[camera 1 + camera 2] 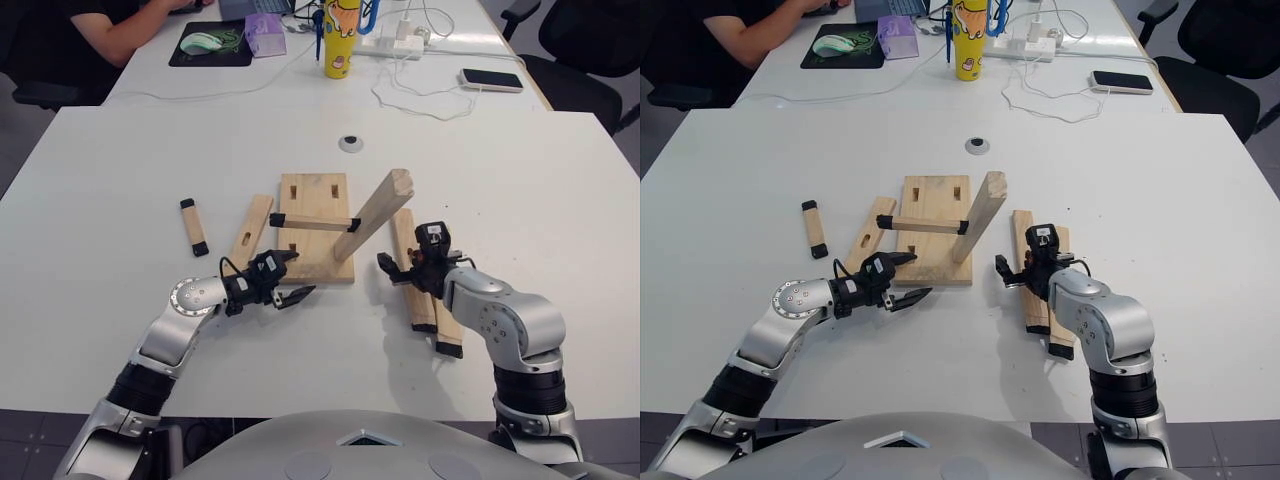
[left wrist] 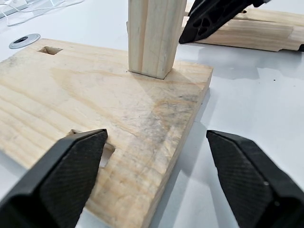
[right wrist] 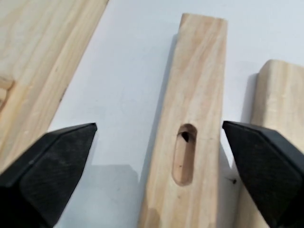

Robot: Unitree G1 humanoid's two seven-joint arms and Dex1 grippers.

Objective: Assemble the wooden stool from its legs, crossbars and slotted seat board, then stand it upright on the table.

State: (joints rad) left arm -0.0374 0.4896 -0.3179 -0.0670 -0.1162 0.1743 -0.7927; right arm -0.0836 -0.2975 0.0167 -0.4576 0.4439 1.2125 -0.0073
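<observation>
White table (image 1: 560,200) carries all the parts, with broad bare surface to the right and along its near edge; on the table behind, the yellow cup (image 1: 341,40) bears print too small to read.

One seat board (image 1: 315,205) lies flat at the middle; three of its slots show open, two at the far end and one at the near left.

Four legs: one standing leg (image 1: 378,212) has its foot on the board's near right corner and leans away to the right; one left leg (image 1: 252,230) lies flat, just off the board's left edge; two right legs lie flat side by side just right of the board, the slotted leg (image 3: 194,118) and the outer leg (image 3: 270,142).

Two crossbars: the joined crossbar (image 1: 312,223) runs from the standing leg leftward across the board; the loose crossbar (image 1: 193,227) lies well apart to the left, black at both ends.

Left gripper (image 1: 300,273) hovers at the board's near edge, fingers spread wide, one over the near slot and the other over bare table; right gripper (image 3: 156,161) hovers over the slotted leg, fingers spread on either side of it, gripping nothing.

One grey disc (image 1: 350,143) sits beyond the board.
</observation>
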